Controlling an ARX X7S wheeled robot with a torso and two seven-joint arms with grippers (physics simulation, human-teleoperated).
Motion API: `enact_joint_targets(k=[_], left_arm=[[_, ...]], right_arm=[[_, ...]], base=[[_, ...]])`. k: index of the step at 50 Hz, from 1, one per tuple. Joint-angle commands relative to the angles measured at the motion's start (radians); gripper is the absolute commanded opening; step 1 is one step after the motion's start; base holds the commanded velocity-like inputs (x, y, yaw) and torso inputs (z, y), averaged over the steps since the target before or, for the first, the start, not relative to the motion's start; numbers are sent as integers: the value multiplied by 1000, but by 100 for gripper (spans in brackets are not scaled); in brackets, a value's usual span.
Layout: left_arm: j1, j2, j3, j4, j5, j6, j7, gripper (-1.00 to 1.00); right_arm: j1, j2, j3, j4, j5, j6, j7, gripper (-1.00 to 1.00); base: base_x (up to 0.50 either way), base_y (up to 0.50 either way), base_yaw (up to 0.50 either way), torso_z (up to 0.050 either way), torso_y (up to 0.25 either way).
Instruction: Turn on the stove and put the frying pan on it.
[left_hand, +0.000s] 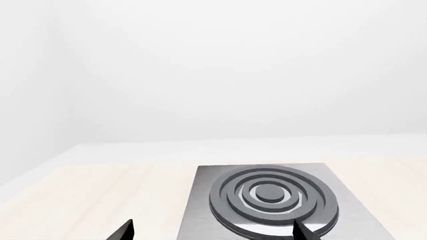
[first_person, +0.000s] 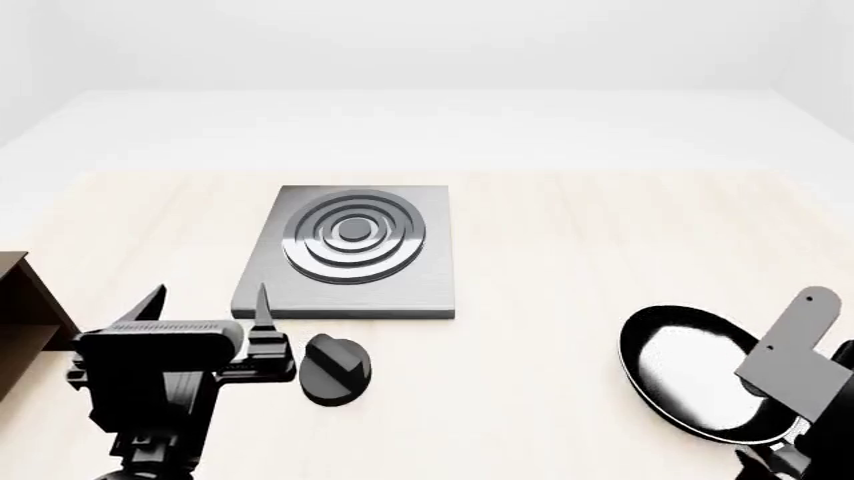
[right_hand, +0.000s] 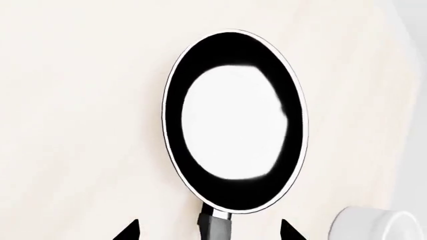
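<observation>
The stove (first_person: 350, 255) is a flat grey plate with dark rings at the table's middle left; it also shows in the left wrist view (left_hand: 267, 200). Its round black knob (first_person: 334, 366) sits in front of it. My left gripper (first_person: 207, 305) is open, just left of the knob and before the stove's near left corner. The frying pan (first_person: 694, 372) lies at the right front, black with a pale glossy inside. In the right wrist view the pan (right_hand: 233, 120) lies ahead and its handle (right_hand: 215, 227) runs between the open jaws of my right gripper (right_hand: 208, 232); the jaws stand apart from it.
A brown wooden shelf (first_person: 20, 310) stands at the left edge of the table. A white round bowl (right_hand: 380, 225) sits next to the pan's handle in the right wrist view. The pale wooden table (first_person: 587, 250) ends at a white floor behind.
</observation>
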Motion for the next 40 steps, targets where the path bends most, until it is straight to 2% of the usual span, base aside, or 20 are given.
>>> enact_joint_targets(k=[1, 17, 40], left_arm=[[4, -4, 6, -4, 0, 7, -3, 100], [1, -8, 16, -9, 0, 10, -11, 100], [5, -14, 25, -18, 1, 21, -21, 100]], right_arm=[[-97, 42, 10, 56, 20, -58, 39, 100], [-192, 92, 16, 175, 18, -152, 95, 100], [-256, 71, -54, 232, -51, -196, 92, 100]], base=[[0, 0, 0, 0, 0], [0, 0, 0, 0, 0], [0, 0, 0, 0, 0]])
